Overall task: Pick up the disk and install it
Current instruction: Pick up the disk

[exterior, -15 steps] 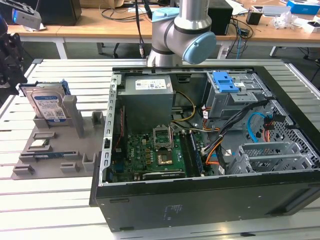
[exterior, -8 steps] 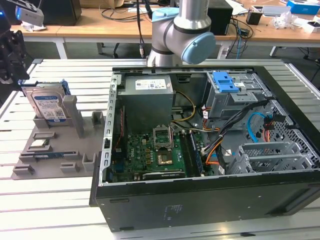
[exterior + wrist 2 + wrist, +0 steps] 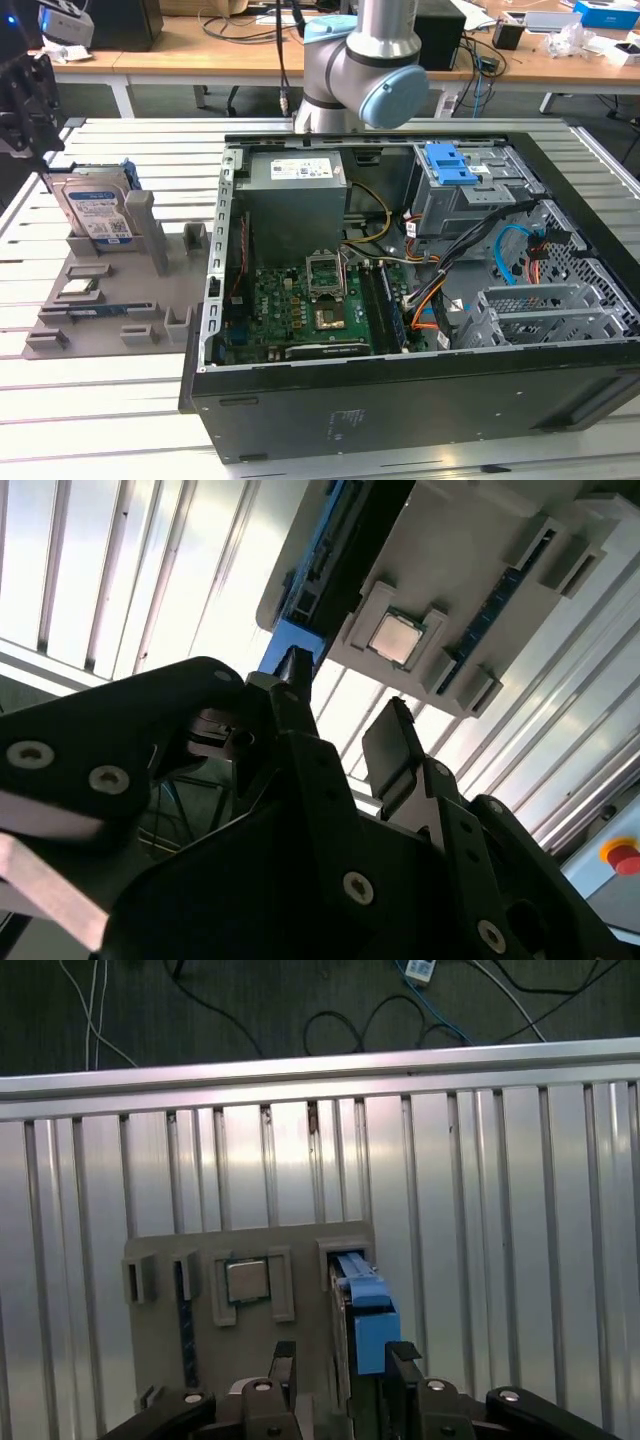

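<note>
In the first wrist view the gripper (image 3: pixel 342 1360) is seen spread, with nothing pinched: its two black fingers (image 3: pixel 283 1357) are held apart, one on each side of the blue-railed top edge of the disk (image 3: pixel 365 1325), and whether either finger touches it cannot be told. One disk is counted, stood on edge in a slot of one grey holder (image 3: pixel 300 1240), presumably so that its flat faces are offered to the fingers. One processor chip (image 3: pixel 245 1281) is kept in a square pocket of the same holder. In the second wrist view the same two fingers (image 3: pixel 300 695) are shown wide apart, the blue rail of the disk (image 3: pixel 290 640) just beyond them and the chip (image 3: pixel 400 637) further off. In the exterior view the disk (image 3: pixel 95 208) is found upright at the exterior view's left, well apart from the one open computer case (image 3: pixel 420 400), and the gripper (image 3: pixel 30 130) is hung just above it. The case is laid on its side with the cover off, apparently so that the inside can be reached from above; inside it one power-supply box (image 3: pixel 295 200) and one blue latch plate (image 3: pixel 450 163) are counted. Nothing is lifted yet
</note>
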Tool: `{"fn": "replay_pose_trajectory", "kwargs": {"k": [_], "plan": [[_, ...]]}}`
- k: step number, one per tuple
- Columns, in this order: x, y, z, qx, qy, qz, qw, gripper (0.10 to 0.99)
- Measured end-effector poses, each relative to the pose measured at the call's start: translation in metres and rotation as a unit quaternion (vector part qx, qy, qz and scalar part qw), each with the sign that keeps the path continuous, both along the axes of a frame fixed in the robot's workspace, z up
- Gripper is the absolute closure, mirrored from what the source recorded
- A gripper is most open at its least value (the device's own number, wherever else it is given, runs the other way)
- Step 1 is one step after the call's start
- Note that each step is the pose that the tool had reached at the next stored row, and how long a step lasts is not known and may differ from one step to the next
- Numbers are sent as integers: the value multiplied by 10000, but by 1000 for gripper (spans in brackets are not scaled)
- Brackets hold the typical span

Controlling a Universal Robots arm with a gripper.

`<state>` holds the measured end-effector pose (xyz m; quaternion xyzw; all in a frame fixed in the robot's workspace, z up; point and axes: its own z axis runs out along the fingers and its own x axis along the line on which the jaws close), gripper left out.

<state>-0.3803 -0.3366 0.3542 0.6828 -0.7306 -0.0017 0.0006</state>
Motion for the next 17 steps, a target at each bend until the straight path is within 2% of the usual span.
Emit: {"fn": "replay_pose_trajectory", "kwargs": {"k": [4,6,12,17], "plan": [[6,154,-3,-1,1,2,10000,604],[7,192,-11,-8,0,34,10000,604],[6,200,-76,-23,0,182,9998,604],[7,141,-154,-23,0,216,9998,604]]}}
